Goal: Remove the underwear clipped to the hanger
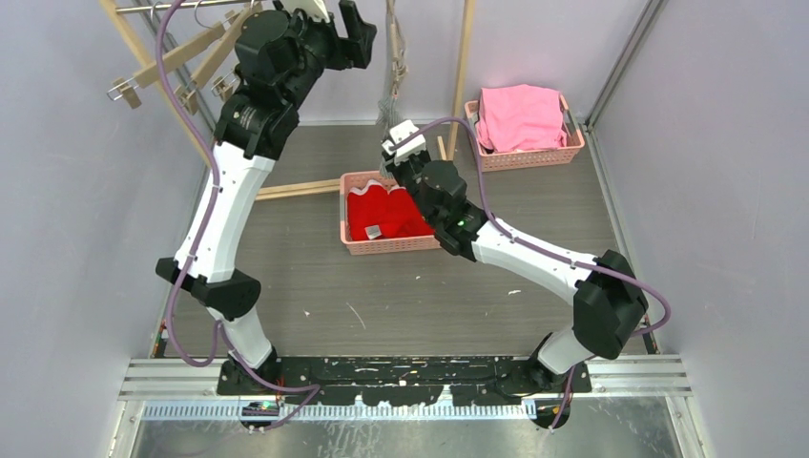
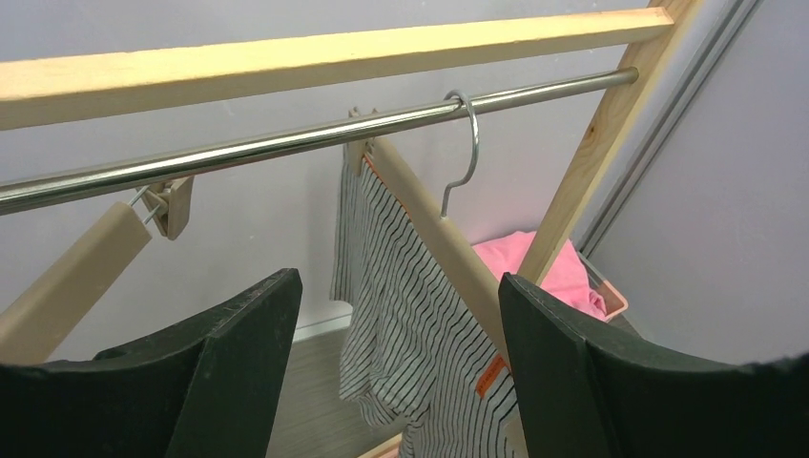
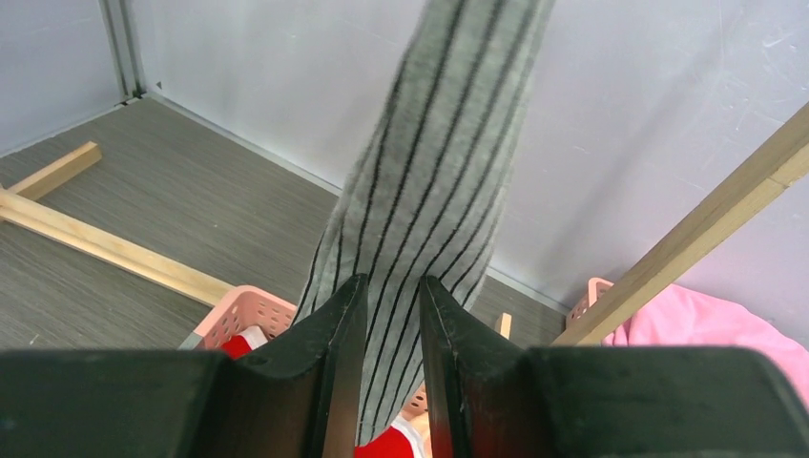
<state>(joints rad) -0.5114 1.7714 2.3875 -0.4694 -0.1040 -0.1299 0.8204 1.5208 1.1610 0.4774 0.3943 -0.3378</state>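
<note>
Both jaws of your right gripper (image 3: 393, 286) are slightly apart at the lower part of the grey-and-white striped briefs (image 3: 439, 143), with only the cloth between them. This cloth goes up from the jaws to the wooden hanger (image 2: 448, 239), which hooks tilted on the metal rail (image 2: 286, 143). Your left gripper (image 2: 399, 281) is wide open up near that rail and has nothing in it. Below your right gripper stands a pink basket (image 1: 391, 246) with the red briefs (image 1: 382, 215) inside. Further right, another basket (image 1: 572, 148) holds the bright pink cloth (image 1: 520, 114).
</note>
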